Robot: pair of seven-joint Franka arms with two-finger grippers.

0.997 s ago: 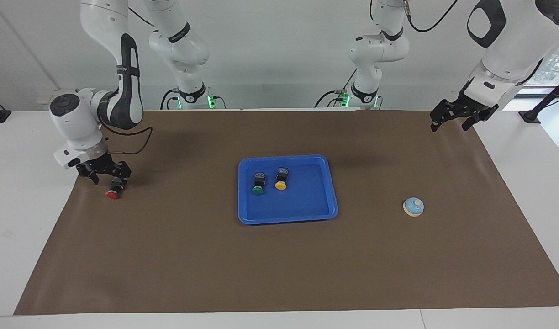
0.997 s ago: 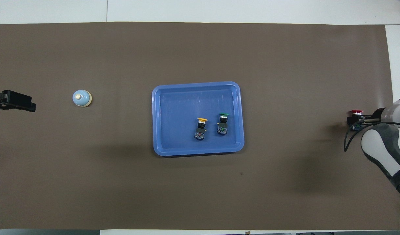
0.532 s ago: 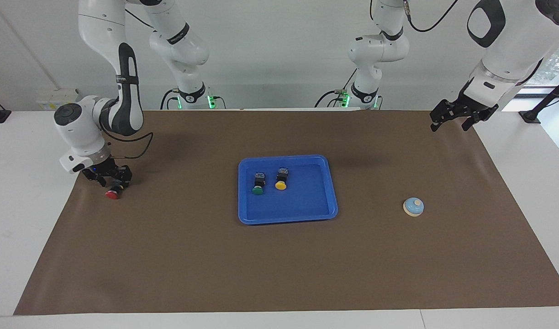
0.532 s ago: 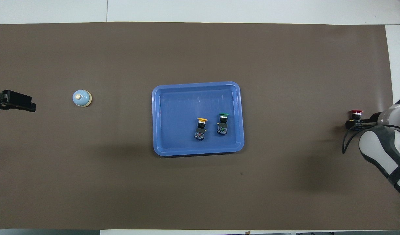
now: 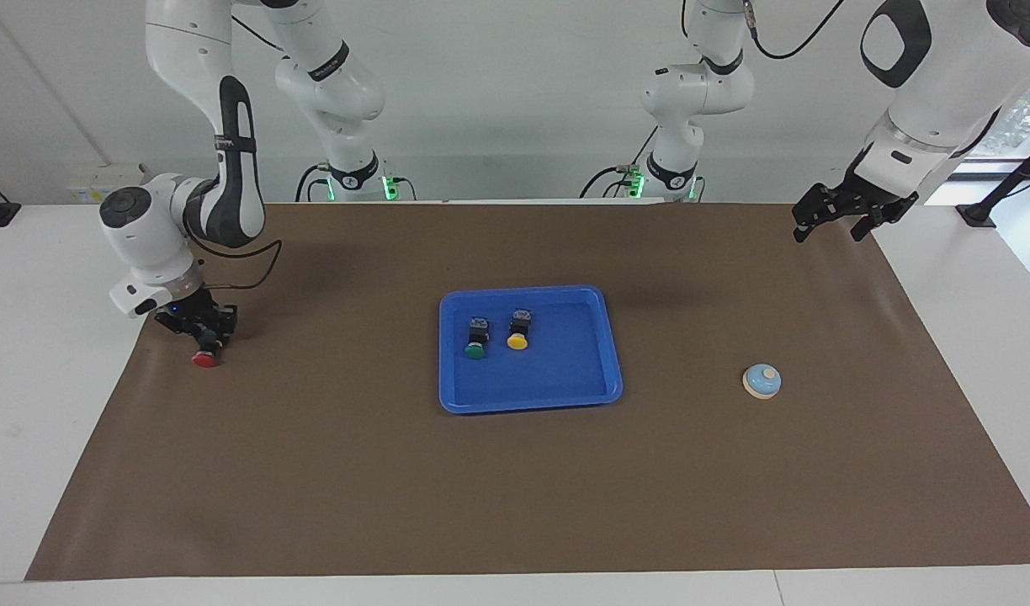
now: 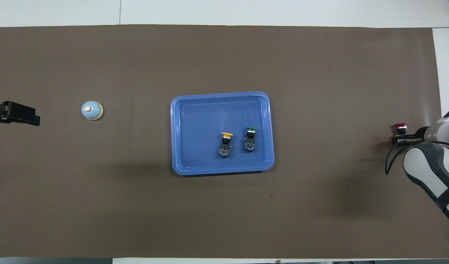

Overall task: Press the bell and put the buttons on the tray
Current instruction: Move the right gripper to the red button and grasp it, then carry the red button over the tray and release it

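Facing view first: the blue tray (image 5: 530, 400) is sitting at the middle of the brown mat (image 5: 515, 488), holding the green button (image 5: 475, 346) and the yellow button (image 5: 518, 334), both lying on their sides just beside each other. The red button (image 5: 205, 354) is lying on the mat at the right arm's end, its cap pointing away from the robots. The right gripper (image 5: 205, 332) is reaching down onto it, jaws closed around its black body. The bell (image 5: 761, 380), light blue with a cream knob, is standing alone toward the left arm's end. The left gripper (image 5: 828, 220) is hanging in the air over the mat's corner, jaws spread wide, holding nothing; that arm is waiting.

Overhead view next: the tray (image 6: 180, 110) is showing the yellow button (image 6: 226, 142) and green button (image 6: 250, 138) in its half nearer the robots. The bell (image 6: 91, 110) is sitting well apart from it. The left gripper (image 6: 15, 113) is poking in at the edge. The right gripper (image 6: 402, 138) is clamping the red button (image 6: 400, 127), whose cap is sticking out past the fingers.
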